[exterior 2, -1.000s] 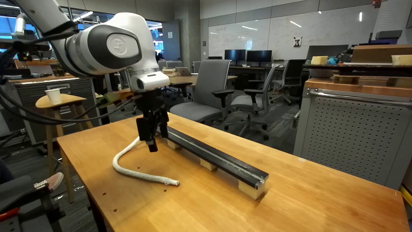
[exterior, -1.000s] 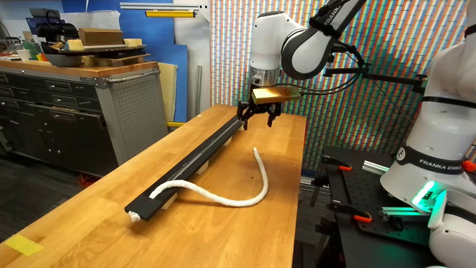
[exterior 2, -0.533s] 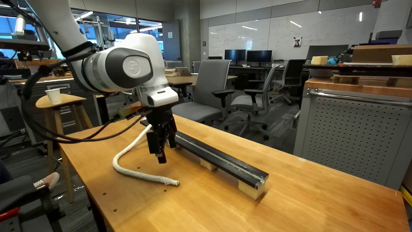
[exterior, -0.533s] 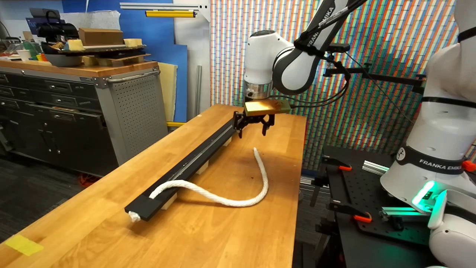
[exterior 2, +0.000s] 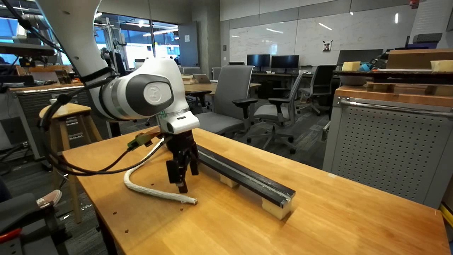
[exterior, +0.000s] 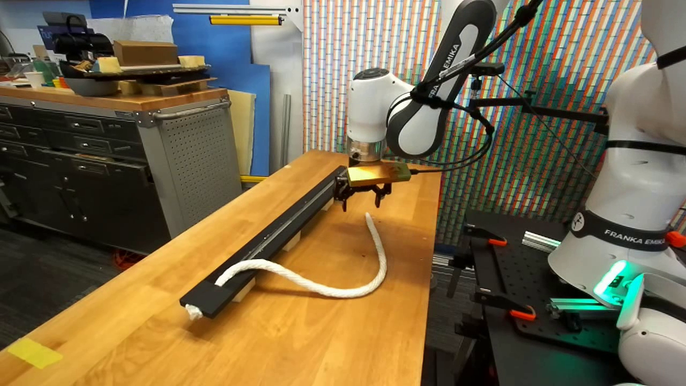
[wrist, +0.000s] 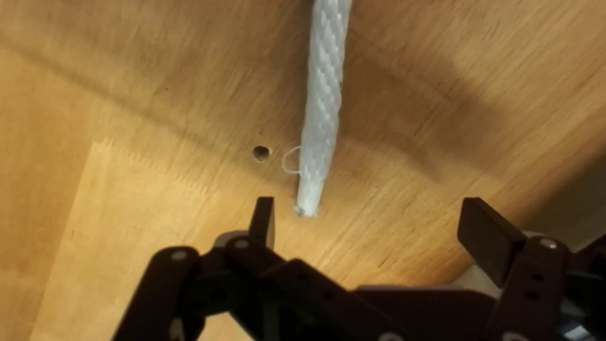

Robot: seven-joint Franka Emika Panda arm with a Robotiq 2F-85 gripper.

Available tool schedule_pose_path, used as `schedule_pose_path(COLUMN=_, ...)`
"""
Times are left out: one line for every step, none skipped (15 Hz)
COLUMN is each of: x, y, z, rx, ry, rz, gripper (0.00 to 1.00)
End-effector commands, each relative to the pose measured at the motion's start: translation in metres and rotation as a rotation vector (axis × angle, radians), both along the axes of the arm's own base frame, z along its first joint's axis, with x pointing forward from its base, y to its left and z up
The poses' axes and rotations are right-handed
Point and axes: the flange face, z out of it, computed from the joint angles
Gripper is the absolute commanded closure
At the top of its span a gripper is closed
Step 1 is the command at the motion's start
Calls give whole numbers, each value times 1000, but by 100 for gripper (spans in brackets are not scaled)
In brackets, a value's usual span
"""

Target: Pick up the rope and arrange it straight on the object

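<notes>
Currently the end effector is hovering with its fingers spread wide apart. Just below it, the white rope is lying with one tip showing between those fingers, nearer the one at the left of the wrist view. From there the rope is curving away from the end effector over the counter, and its other end is resting on top of the black bar, well apart from the end effector. That bar is running alongside the end effector, sitting raised on pale blocks. Past the bar, gray chairs and a perforated cabinet are standing, and farther from the end effector a whiteboard is showing.
</notes>
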Motion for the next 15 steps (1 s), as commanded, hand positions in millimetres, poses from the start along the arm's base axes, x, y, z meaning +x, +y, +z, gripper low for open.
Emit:
schedule_pose_path(x=5, y=0, z=-10, rx=-16, ry=-15, rz=-16, gripper=0)
schedule_pose_path(x=5, y=0, z=-13, rx=-19, ry=-11, rz=-20, gripper=0)
schedule_pose_path(x=4, y=0, z=-15, rx=-20, ry=-7, rz=-22, gripper=0)
schedule_pose_path(x=4, y=0, z=-17, rx=-21, ry=-3, rz=-25, gripper=0)
schedule_pose_path(x=3, y=-1, z=-19, rx=-21, ry=-1, rz=-27, gripper=0)
schedule_pose_path(x=3, y=-2, z=-21, rx=-22, ry=0, rz=-32, gripper=0)
schedule_pose_path(x=2, y=-3, z=-22, rx=-19, ry=2, rz=-36, gripper=0)
schedule_pose_path(x=1, y=-5, z=-23, rx=-17, ry=2, rz=-42, gripper=5)
schedule_pose_path(x=0, y=-6, z=-24, rx=-12, ry=5, rz=-52, gripper=25)
schedule_pose_path(x=0, y=-8, z=-25, rx=-10, ry=6, rz=-61, gripper=30)
schedule_pose_path(x=-1, y=-9, z=-26, rx=-8, ry=7, rz=-70, gripper=32)
schedule_pose_path(x=-1, y=-10, z=-27, rx=-6, ry=9, rz=-78, gripper=39)
schedule_pose_path(x=-2, y=-12, z=-27, rx=-3, ry=9, rz=-87, gripper=47)
schedule_pose_path(x=-2, y=-13, z=-27, rx=-1, ry=8, rz=-95, gripper=56)
schedule_pose_path(x=-3, y=-14, z=-27, rx=2, ry=7, rz=-102, gripper=63)
